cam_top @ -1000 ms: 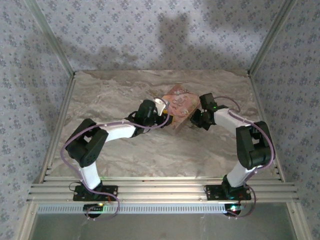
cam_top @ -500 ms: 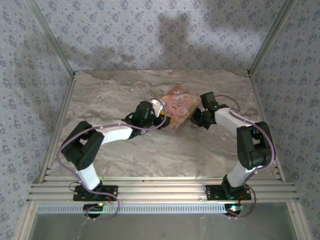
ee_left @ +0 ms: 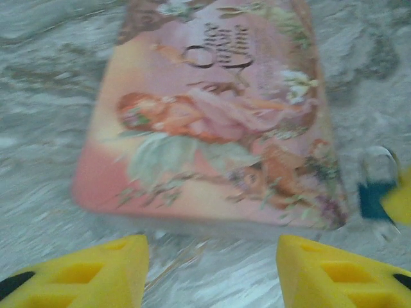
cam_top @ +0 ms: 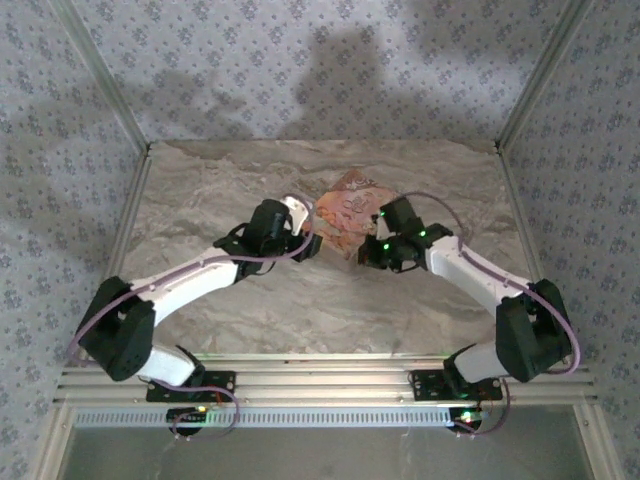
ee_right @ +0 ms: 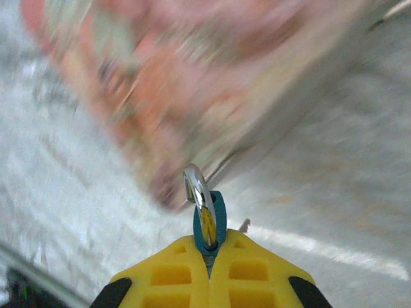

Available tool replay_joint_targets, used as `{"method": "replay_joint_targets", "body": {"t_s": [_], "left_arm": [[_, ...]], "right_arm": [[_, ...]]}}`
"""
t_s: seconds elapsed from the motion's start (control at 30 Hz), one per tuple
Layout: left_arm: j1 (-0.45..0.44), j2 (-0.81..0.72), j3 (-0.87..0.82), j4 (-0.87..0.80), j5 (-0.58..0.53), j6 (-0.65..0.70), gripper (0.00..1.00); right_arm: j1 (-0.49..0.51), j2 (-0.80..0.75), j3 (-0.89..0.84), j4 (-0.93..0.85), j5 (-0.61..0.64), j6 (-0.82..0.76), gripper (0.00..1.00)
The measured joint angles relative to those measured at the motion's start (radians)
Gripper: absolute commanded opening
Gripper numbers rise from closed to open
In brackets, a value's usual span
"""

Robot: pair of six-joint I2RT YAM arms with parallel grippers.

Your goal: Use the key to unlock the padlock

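2 grippers flank the pink box (ee_left: 212,122) on the marbled table (cam_top: 300,300). Your right gripper (ee_right: 209,249) is clamped tight on the blue body of the padlock (ee_right: 209,221). Its shackle points away from the fingers, and it sits just beside the near corner of the box. Your left gripper (ee_left: 209,273) hangs over the table just short of the box, jaws apart and nothing between them, and the key is already in the padlock. To do this step well, hold the padlock steady and clear of the box. Turn its keyhole end to where the other arm can reach. The pads cover much of the body, so check that the key is free to turn. The right wrist view is blurred, so steady that arm before any turn of the key.
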Motion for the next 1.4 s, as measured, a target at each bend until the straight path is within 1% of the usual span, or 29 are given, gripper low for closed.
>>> {"method": "replay_joint_targets", "body": {"t_s": [0.03,0.07,0.1,0.17,0.23,0.3,0.4,0.47,0.5,0.57,0.63,0.73,0.8,0.93,1.03,1.1,1.17,1.27,1.3,1.33,1.4], "left_arm": [[0.010,-0.017,0.001,-0.037,-0.024,0.000,0.61],[0.021,-0.029,0.001,-0.068,-0.043,0.000,0.66],[0.037,-0.042,0.000,-0.105,-0.063,-0.004,0.75],[0.074,-0.068,-0.010,-0.158,-0.092,-0.022,0.98],[0.116,-0.113,-0.045,-0.199,-0.113,-0.050,0.98],[0.156,-0.169,-0.087,-0.241,-0.132,-0.072,0.98],[0.188,-0.245,-0.135,-0.303,-0.156,-0.100,0.98],[0.192,-0.281,-0.144,-0.340,-0.168,-0.111,0.98],[0.194,-0.299,-0.146,-0.356,-0.172,-0.118,0.98],[0.196,-0.328,-0.149,-0.378,-0.183,-0.127,0.98],[0.196,-0.356,-0.155,-0.394,-0.195,-0.137,0.98],[0.196,-0.386,-0.174,-0.415,-0.206,-0.148,0.98],[0.196,-0.396,-0.182,-0.431,-0.214,-0.151,0.98],[0.202,-0.405,-0.182,-0.456,-0.221,-0.146,0.98],[0.223,-0.413,-0.180,-0.473,-0.223,-0.130,0.98],[0.257,-0.414,-0.171,-0.485,-0.212,-0.112,0.98],[0.306,-0.414,-0.159,-0.491,-0.187,-0.093,0.98],[0.398,-0.414,-0.137,-0.488,-0.119,-0.067,0.98],[0.431,-0.414,-0.132,-0.483,-0.093,-0.063,0.98],[0.460,-0.413,-0.129,-0.476,-0.072,-0.060,0.98],[0.502,-0.411,-0.128,-0.446,-0.058,-0.060,0.98]], "right_arm": [[0.047,-0.005,-0.012,0.002,-0.001,-0.003,0.00],[0.084,-0.008,-0.024,0.009,-0.002,-0.004,0.00],[0.131,-0.008,-0.040,0.024,-0.003,-0.003,0.00],[0.208,-0.001,-0.070,0.064,-0.003,0.005,0.00],[0.269,0.036,-0.077,0.111,-0.007,0.010,0.00],[0.303,0.097,-0.067,0.164,-0.014,0.012,0.00],[0.331,0.214,-0.035,0.240,-0.039,0.013,0.00],[0.338,0.277,-0.022,0.289,-0.060,0.017,0.00],[0.339,0.302,-0.015,0.307,-0.068,0.020,0.02],[0.339,0.330,-0.001,0.318,-0.074,0.021,0.09],[0.339,0.336,0.014,0.315,-0.071,0.026,0.23],[0.338,0.332,0.029,0.313,-0.056,0.018,0.39],[0.338,0.312,0.028,0.295,-0.038,0.013,0.46],[0.335,0.208,0.023,0.240,0.008,-0.004,0.52],[0.330,0.077,0.021,0.183,0.051,-0.025,0.55],[0.321,-0.021,0.018,0.142,0.085,-0.043,0.60],[0.299,-0.132,0.009,0.100,0.133,-0.064,0.67],[0.234,-0.323,-0.028,0.045,0.247,-0.096,0.88],[0.204,-0.393,-0.050,0.029,0.303,-0.105,0.97],[0.171,-0.460,-0.076,0.016,0.359,-0.113,1.00],[0.098,-0.584,-0.135,0.006,0.476,-0.121,1.00]]}}
